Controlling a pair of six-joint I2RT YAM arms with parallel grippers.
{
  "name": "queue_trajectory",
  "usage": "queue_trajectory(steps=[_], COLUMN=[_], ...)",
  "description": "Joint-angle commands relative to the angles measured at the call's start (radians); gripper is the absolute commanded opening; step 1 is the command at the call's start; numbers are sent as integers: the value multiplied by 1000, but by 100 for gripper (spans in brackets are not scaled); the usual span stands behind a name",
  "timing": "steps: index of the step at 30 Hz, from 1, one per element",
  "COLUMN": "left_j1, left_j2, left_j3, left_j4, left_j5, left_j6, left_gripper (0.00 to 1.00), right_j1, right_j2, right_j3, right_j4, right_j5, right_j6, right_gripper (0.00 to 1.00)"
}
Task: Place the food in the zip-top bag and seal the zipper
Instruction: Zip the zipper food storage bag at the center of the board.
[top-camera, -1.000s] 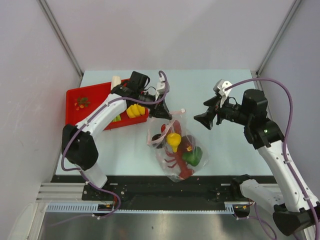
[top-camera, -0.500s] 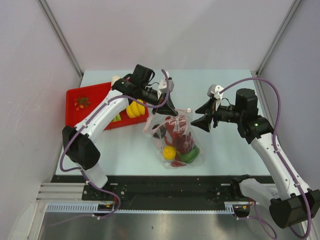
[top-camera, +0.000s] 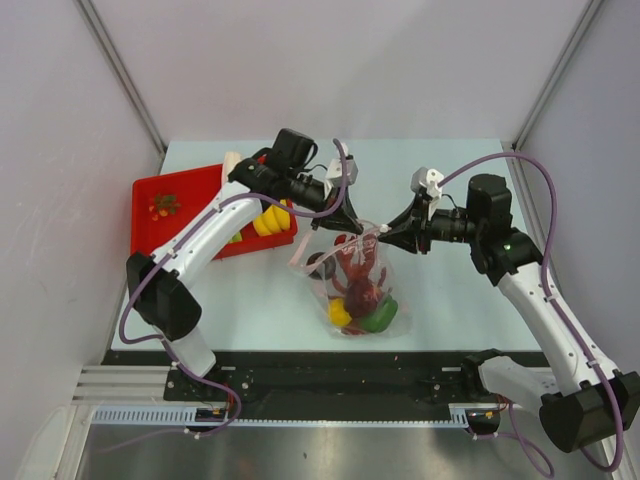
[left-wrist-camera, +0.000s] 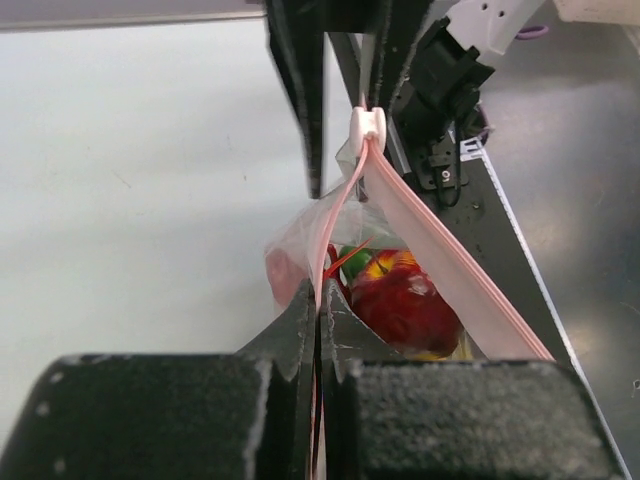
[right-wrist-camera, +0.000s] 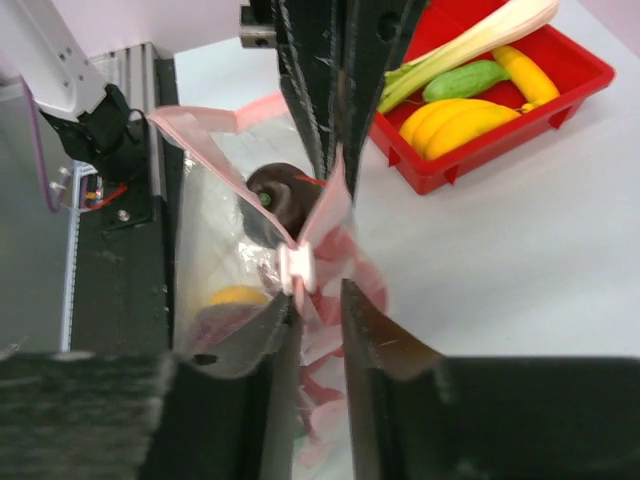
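Note:
The clear zip-top bag (top-camera: 356, 285) hangs above the table between both grippers. In it lie a red lobster (top-camera: 358, 280), a yellow pear (top-camera: 339, 314), a green pepper (top-camera: 378, 321) and a dark fruit (right-wrist-camera: 280, 195). My left gripper (top-camera: 345, 222) (left-wrist-camera: 320, 292) is shut on the pink zipper (left-wrist-camera: 425, 255) strip partway along the back of the bag's mouth. The mouth gapes, and the white slider (left-wrist-camera: 367, 125) (right-wrist-camera: 297, 268) sits at the right corner. My right gripper (top-camera: 385, 236) (right-wrist-camera: 318, 293) is there, its jaws narrow but apart, with the strip's end between them.
A red tray (top-camera: 160, 225) (right-wrist-camera: 575, 85) stands at the back left with bananas (top-camera: 270, 220) (right-wrist-camera: 450, 120), a leek (right-wrist-camera: 470, 40) and a green vegetable (right-wrist-camera: 465, 80). The table's near edge and black rail (top-camera: 330, 370) lie just below the bag.
The left gripper lifted the bag and the food slid to its bottom. The right gripper moved left to the slider corner, and its jaws narrowed.

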Motion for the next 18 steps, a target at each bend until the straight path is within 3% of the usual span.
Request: queue_trajectory(steps=[1, 2, 3, 4, 9, 16, 17, 18], left_j1=[-34, -51, -57, -65, -110, -137, -134, -130], left_j2=[0, 0, -5, -12, -72, -118, -123, -130], left_j3=[38, 46, 43, 32, -116, -204, -207, -212], left_j4=[50, 47, 49, 93, 262, 380, 374, 363], left_j5=[-51, -66, -91, -111, -197, -310, -292, -286], left_j6=[-69, -72, -81, -105, -249, -357, -357, -353], left_gripper=[3, 5, 8, 9, 19, 17, 20, 34], right_j1=[24, 26, 28, 29, 28, 34, 32, 31], right_j2=[-15, -16, -16, -16, -28, -44, -47, -48], right_j3=[36, 38, 38, 36, 36, 34, 38, 42], right_j4=[74, 80, 81, 87, 82, 44, 39, 33], right_j5=[-4, 1, 4, 13, 15, 8, 4, -1], right_j6=[7, 11, 18, 19, 4, -42, -47, -56], right_gripper=[19, 14, 3, 0, 0, 0, 0, 0])
